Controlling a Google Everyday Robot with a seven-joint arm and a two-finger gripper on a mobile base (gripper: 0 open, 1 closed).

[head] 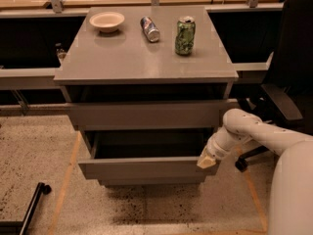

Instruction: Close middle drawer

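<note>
No legible text; jaws at middle drawer (142, 168), right corner.

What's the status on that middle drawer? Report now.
Gripper at right front corner of middle drawer. Drawer partly open, not yet closed. Nothing seen blocking its travel.

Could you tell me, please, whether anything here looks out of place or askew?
Two things. The middle drawer stands pulled out, its grey inside exposed, with the pincer at its right front corner. On the cabinet top, the silver can lies on its side, whereas the green can beside it stands upright.
</note>
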